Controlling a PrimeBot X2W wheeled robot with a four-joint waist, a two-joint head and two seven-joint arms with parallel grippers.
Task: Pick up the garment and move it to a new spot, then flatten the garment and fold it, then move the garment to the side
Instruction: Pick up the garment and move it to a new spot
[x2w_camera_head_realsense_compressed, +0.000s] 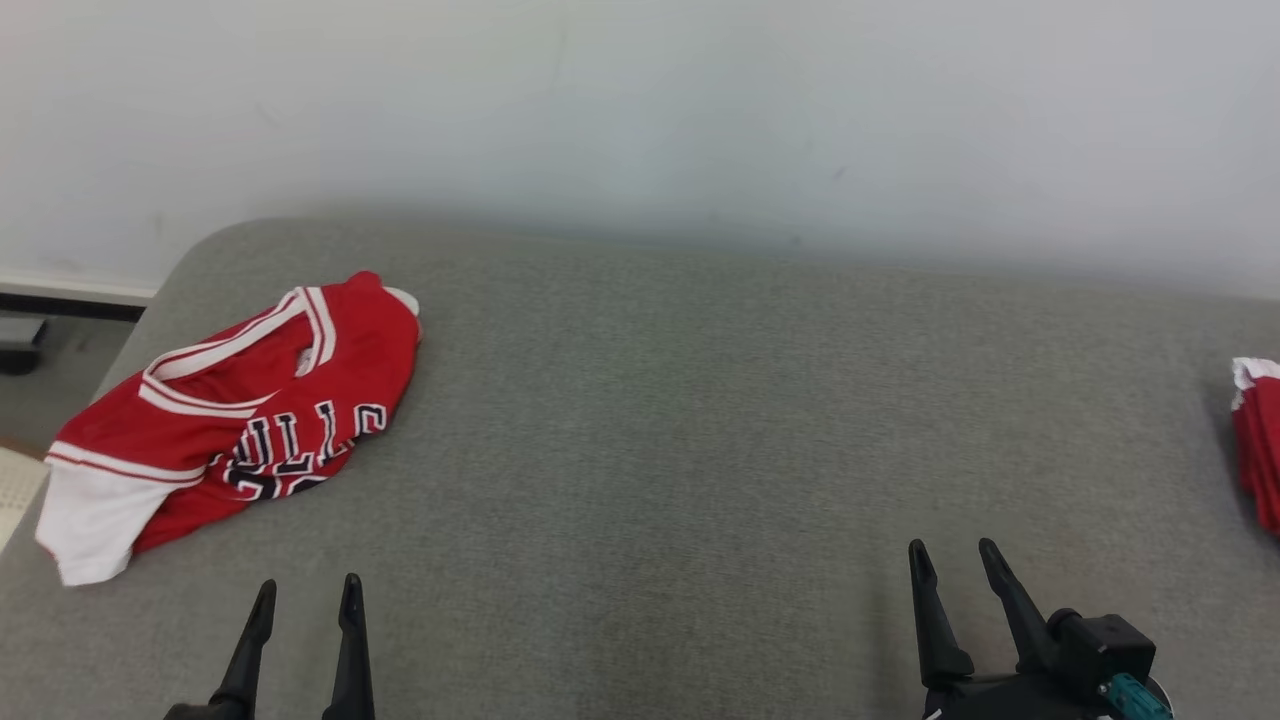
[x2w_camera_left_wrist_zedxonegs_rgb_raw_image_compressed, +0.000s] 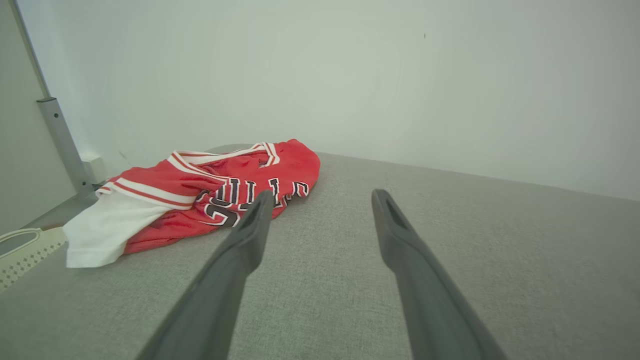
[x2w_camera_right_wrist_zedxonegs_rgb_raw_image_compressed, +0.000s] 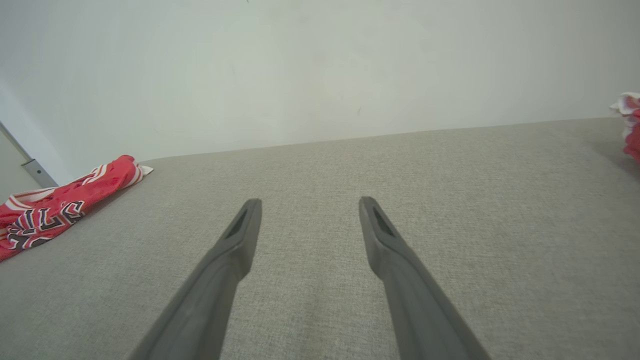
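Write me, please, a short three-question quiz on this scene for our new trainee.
1. True or false: the left gripper is shut on the red jersey.
2. Where on the grey surface does the red jersey with black lettering lie? A) towards the robot's left B) in the middle C) between the right gripper's fingers
3. Missing word: the right gripper has its jaws ____.

Key: 1 false, its jaws are open and short of the cloth. 2 A. 3 open.
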